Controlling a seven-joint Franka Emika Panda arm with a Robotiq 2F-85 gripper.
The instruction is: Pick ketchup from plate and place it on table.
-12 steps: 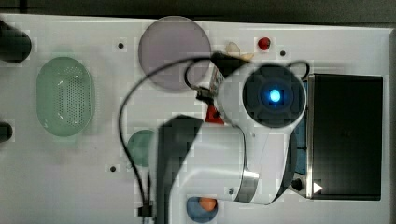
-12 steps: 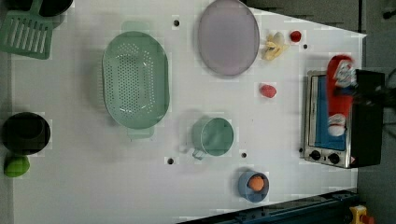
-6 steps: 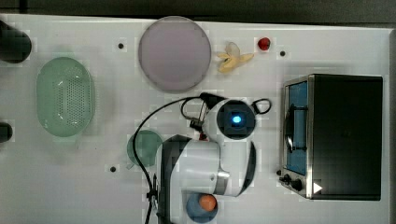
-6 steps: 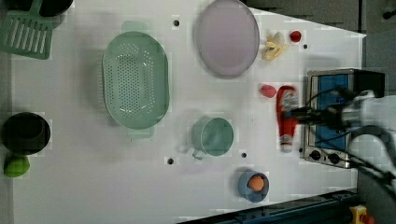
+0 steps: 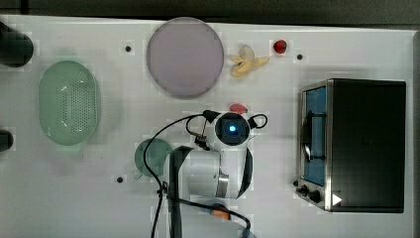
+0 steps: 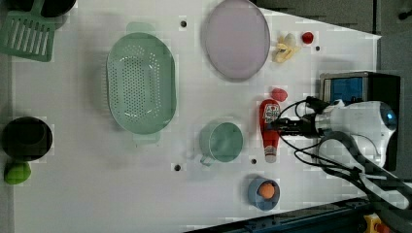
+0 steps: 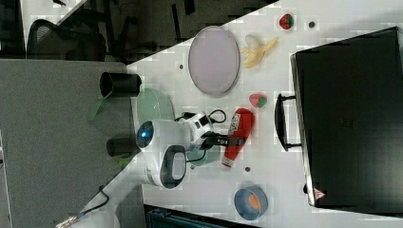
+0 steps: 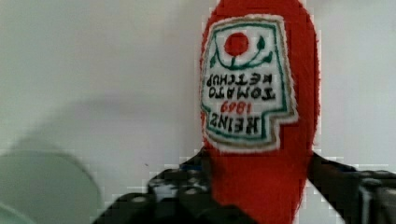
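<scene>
In the left view, a green slotted spatula lies at the far left edge of the white worktop. Below it sit a black bowl and a small green fruit. Next comes the green perforated basket. Further right the pale mauve plate sits near the left view's top edge, with a green mug below it.

Just right of the mug lies the ketchup. It is flat on the worktop and apart from the plate, with its white cap toward the left view's bottom. A small red strawberry piece sits just beyond its other end. A blue bowl holding something orange is nearer the left view's bottom edge.

The claw points almost straight down and sits at the bottle's middle. In the wrist view the bottle's red body and label lie within the claw's dark frame. I cannot tell whether the claw clamps the bottle or has let go of it.

Right again are a peeled banana and a small round red fruit. The white arm lies across a toaster oven.
</scene>
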